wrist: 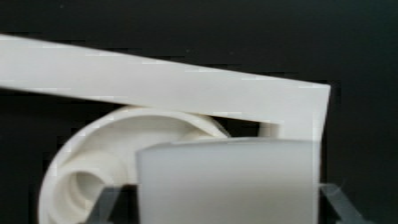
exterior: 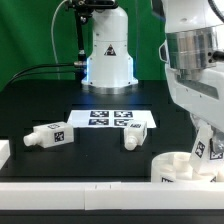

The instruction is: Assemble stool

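Blocky, smooth and matte white, the held leg sat clamped between the dark fingers of the gripper, right over the round, thick-rimmed seat disc at the exterior view's right; contact could not be told. A second leg and a third leg — stubby, tagged — lay apart on the black table, near the flat marker board.

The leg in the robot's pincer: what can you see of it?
The leg is a stubby, blocky white piece, plastic-looking, with a square black-and-white tag on one face. The pincer is shut on it, a finger on each side. It hangs nearly upright, slightly tilted, over the round white seat at the exterior view's right; whether it touches the seat is unclear.
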